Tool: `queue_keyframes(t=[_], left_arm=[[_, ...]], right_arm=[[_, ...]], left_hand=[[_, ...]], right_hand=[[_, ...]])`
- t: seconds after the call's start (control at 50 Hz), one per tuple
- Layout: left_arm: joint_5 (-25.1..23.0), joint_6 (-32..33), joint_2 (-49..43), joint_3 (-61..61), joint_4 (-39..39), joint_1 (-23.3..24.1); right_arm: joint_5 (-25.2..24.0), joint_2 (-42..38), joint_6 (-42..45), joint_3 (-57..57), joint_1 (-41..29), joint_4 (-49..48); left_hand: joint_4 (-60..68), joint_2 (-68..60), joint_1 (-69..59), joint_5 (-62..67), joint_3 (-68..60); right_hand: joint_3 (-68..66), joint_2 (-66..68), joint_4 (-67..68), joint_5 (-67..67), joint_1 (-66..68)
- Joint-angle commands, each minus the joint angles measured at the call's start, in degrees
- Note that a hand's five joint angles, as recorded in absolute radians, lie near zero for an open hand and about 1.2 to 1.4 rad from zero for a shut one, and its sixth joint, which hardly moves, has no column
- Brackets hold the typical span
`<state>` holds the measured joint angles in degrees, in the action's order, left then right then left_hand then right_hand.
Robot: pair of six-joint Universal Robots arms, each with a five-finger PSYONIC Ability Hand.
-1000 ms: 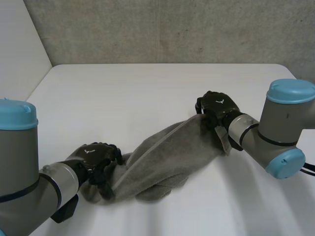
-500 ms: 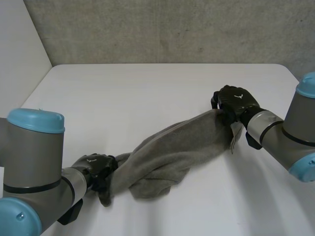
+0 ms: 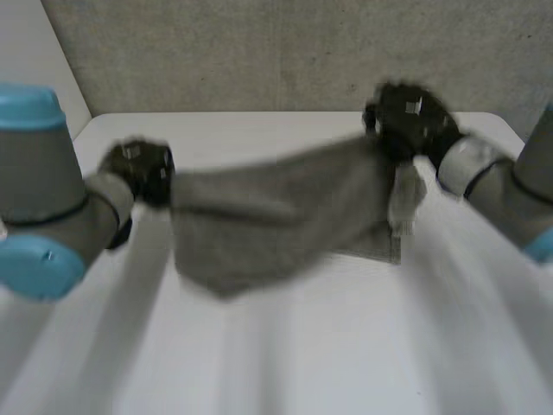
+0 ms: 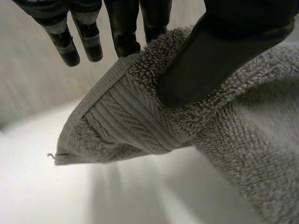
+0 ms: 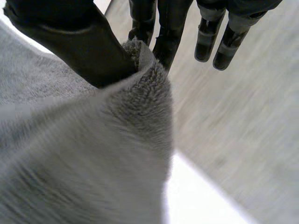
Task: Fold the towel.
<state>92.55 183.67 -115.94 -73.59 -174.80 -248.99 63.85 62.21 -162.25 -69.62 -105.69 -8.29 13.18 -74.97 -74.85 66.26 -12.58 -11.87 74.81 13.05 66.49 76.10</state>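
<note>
Head view: the towel (image 3: pixel 276 216) hangs stretched over the table (image 3: pixel 276 363), with the left hand (image 3: pixel 138 171) at one end and the right hand (image 3: pixel 408 121) at the other, probably to spread it flat. Left wrist view: fingers (image 4: pixel 121 32) and thumb pinch the towel's banded corner (thumb on top). Right wrist view: that hand pinches the towel's edge likewise.

The right hand (image 5: pixel 70 42) holds the grey towel (image 5: pixel 93 158) by a bunched-up bit of its edge. The big black thumb squeezes the fluffy cloth against the fingers (image 5: pixel 168 32) next to it. The other fingers stick out straight and touch nothing. The towel hangs down from the hand. Past it is a white bit of table (image 5: pixel 196 200).
</note>
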Motion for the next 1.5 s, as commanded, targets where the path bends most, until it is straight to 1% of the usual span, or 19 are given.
queue_keyframes(t=[0.02,0.12,0.14,0.16,0.18,0.26,0.38,0.52,0.56,0.6,0.74,0.8,0.84,0.86,0.9,1.04,1.18,1.4,1.5], left_arm=[[0.3,4.0,-0.2,15.9,-8.9,0.5],[-0.2,3.6,11.9,12.4,-19.8,-0.3],[-0.4,3.7,15.1,8.9,-22.5,-0.4],[-1.1,3.9,16.4,5.1,-24.8,-0.4],[-1.1,3.9,16.5,5.0,-24.8,-0.4],[-4.2,4.2,16.9,-7.1,-26.0,-0.4],[-5.5,7.6,15.1,-23.5,-26.5,-1.8],[-5.0,14.3,6.3,-29.9,-26.2,-1.8],[-4.8,15.1,4.3,-30.4,-26.1,-1.9],[-4.8,16.2,1.5,-30.2,-26.0,-1.9],[-2.2,16.2,0.0,-28.7,-26.6,-2.1],[-0.2,16.3,-0.4,-27.8,-26.5,-2.1],[0.3,16.3,-0.5,-27.7,-26.6,-2.0],[0.4,16.2,-0.5,-27.8,-26.6,-2.0],[0.5,16.2,-0.5,-27.8,-26.6,-1.9],[0.6,16.3,0.1,-28.6,-26.6,-1.8],[0.7,16.3,0.2,-29.2,-26.2,-2.0],[0.3,16.6,0.4,-30.2,-23.9,-3.3],[0.2,17.9,1.1,-30.3,-21.1,-3.3]], right_arm=[[3.0,2.4,-0.8,17.6,0.7,-9.0],[0.6,9.2,-10.1,16.4,2.6,-14.3],[-2.5,10.1,-12.5,13.5,4.0,-14.6],[-2.5,10.1,-12.6,13.5,4.0,-14.6],[-6.3,10.7,-13.3,9.7,4.6,-15.1],[-16.8,13.5,-10.5,-2.7,4.9,-16.8],[-21.2,13.8,-1.5,-15.9,5.3,-17.0],[-20.4,12.4,8.9,-26.6,5.5,-15.7],[-19.3,11.8,10.8,-30.7,5.6,-15.0],[-18.9,11.7,11.3,-32.2,5.5,-14.4],[-13.7,11.3,11.3,-34.2,5.1,-12.5],[-9.7,11.0,11.3,-34.2,5.1,-11.2],[-6.1,10.4,11.3,-34.3,4.8,-10.8],[-6.1,10.4,11.3,-34.3,4.8,-10.8],[-3.0,10.1,11.2,-34.4,4.6,-10.3],[3.1,9.2,11.1,-34.4,4.2,-8.9],[7.9,8.1,10.6,-34.6,4.3,-8.2],[8.9,7.6,5.4,-34.8,4.9,-6.9],[8.9,7.6,1.2,-34.6,5.0,-4.5]], left_hand=[[-3.2,-5.0,-5.2,3.7,2.6],[-3.2,-5.0,-5.2,3.7,2.6],[-3.2,-5.0,-5.2,3.7,2.6],[-3.2,-5.0,-5.2,3.7,2.6],[-3.2,-5.0,-5.2,3.7,2.6],[-3.2,-5.0,-5.2,3.7,2.6],[-3.2,-5.0,-5.2,3.7,2.6],[-3.2,-5.0,-5.2,3.7,2.6],[-3.2,0.0,-0.1,-1.3,2.6],[-3.2,20.9,20.8,-22.2,2.6],[-3.2,33.8,33.7,-35.1,2.6],[-3.2,37.8,37.7,-39.1,2.6],[-3.2,38.3,38.2,-39.6,2.6],[-3.2,39.3,39.2,-40.6,2.6],[-3.2,42.2,42.1,-43.5,2.6],[-3.2,50.6,50.5,-51.9,2.6],[-3.2,52.5,52.4,-53.8,2.6],[-3.2,50.6,50.5,-51.9,2.6],[-3.2,39.9,39.7,-41.2,2.6]], right_hand=[[1.9,5.2,-3.1,3.5,3.9],[1.9,5.2,-3.1,3.5,3.9],[1.9,5.2,-3.1,3.5,3.9],[1.9,5.2,-3.1,3.5,3.9],[1.9,5.2,-3.1,3.5,3.9],[1.9,5.2,-3.1,3.5,3.9],[1.9,5.2,-3.1,3.5,3.9],[1.9,5.2,-3.1,3.5,3.9],[1.9,5.2,-3.1,3.5,3.9],[1.9,5.2,-3.1,3.5,3.9],[1.9,4.9,-3.1,3.2,3.6],[1.9,-4.7,-3.1,-6.4,-6.0],[1.9,-26.3,-3.1,-27.9,-27.5],[1.9,-26.4,-3.1,-28.1,-27.7],[1.9,-39.3,-3.1,-41.0,-40.6],[1.9,-46.9,-3.1,-48.6,-48.2],[1.9,-46.7,-3.1,-48.4,-48.0],[1.9,-46.1,-3.1,-47.7,-47.3],[1.9,-45.9,-3.1,-47.6,-47.2]])
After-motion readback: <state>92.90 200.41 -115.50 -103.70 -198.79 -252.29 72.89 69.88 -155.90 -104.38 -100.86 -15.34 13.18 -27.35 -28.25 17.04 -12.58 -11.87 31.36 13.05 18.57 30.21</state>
